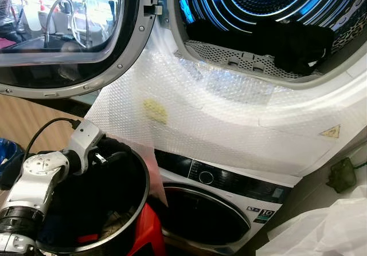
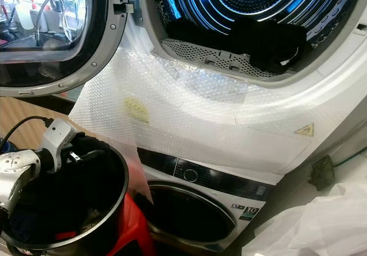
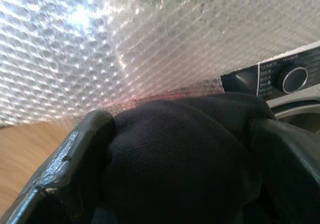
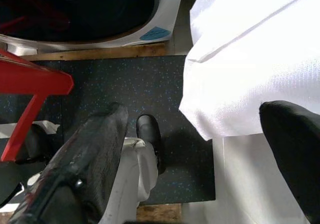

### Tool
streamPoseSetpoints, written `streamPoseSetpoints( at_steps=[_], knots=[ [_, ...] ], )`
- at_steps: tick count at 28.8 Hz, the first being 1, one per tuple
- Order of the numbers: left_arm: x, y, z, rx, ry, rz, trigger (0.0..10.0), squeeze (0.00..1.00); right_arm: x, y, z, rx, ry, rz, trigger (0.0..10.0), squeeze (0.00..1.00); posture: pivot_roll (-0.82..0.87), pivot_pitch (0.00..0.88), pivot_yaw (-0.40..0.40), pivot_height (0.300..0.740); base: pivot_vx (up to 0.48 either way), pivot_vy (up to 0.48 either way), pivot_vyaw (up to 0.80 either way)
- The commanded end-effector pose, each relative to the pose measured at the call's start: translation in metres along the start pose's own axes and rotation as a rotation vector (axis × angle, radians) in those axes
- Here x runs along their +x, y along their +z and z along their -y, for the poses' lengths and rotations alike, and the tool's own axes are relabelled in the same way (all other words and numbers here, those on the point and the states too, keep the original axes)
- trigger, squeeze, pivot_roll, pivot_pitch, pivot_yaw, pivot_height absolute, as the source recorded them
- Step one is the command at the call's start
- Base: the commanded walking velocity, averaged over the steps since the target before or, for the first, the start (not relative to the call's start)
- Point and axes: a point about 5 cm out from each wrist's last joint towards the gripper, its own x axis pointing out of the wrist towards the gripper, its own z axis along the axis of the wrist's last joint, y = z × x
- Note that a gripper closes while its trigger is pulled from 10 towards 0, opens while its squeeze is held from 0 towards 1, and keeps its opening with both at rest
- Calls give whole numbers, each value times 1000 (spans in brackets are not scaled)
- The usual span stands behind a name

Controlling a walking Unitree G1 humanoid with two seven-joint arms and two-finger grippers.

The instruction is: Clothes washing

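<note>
We're standing right up against the stacked machines, with the dryer drum (image 1: pixel 269 4) sitting wide open up top, glowing blue inside, and a dark pile of clothes (image 1: pixel 292 44) already lying at the front of the drum just behind its lint grille. The dryer door (image 1: pixel 63 32) is swinging off to our left. Bubble wrap (image 1: pixel 200 118) is hanging over the front panel below the opening, and under that the washing machine (image 1: pixel 218 204) is sitting with its own door closed.

Our left gripper (image 3: pixel 185 159) is reaching down into the black laundry basket (image 1: pixel 137 210), which is resting on a red stool (image 1: pixel 146 233) just beside the washer. In the left wrist view its two fingers (image 3: pixel 75 154) are wide open around a bunched black garment (image 3: pixel 180 149), spread about as wide as the wad of fabric, with the bubble wrap and the washer's dial right behind it.

Our right gripper (image 4: pixel 200 164) is hanging idle over the dark floor mat (image 4: pixel 150 83), fingers spread wide apart and gripping nothing, with white fabric (image 4: pixel 250 58) lying beside it
</note>
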Motion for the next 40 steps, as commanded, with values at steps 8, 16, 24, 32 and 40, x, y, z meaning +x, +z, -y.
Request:
streamPoseSetpoints(
  at_steps=[8,16,24,32,40],
  knots=[
    [-6,1,4,34,39,-86,10000,0,0,2,3,-7,-11,3,10000,0,-41,112,-116,740,0,0,0],
    [-12,-10,11,24,59,-200,10000,0,0,1,-2,-7,-1,1,10000,0,-32,122,-112,740,0,0,0],
    [-4,-17,25,-5,44,-224,9373,0,0,0,-2,-2,-10,-2,10000,0,-49,134,-108,740,0,0,0],
    [4,-18,28,-46,81,-203,0,0,0,-2,-1,2,-19,-7,10000,0,-59,139,-104,740,0,0,0],
    [7,-23,33,-78,88,-199,0,0,0,-1,-2,5,-16,-2,10000,0,-59,140,-105,740,0,0,0]
  ],
)
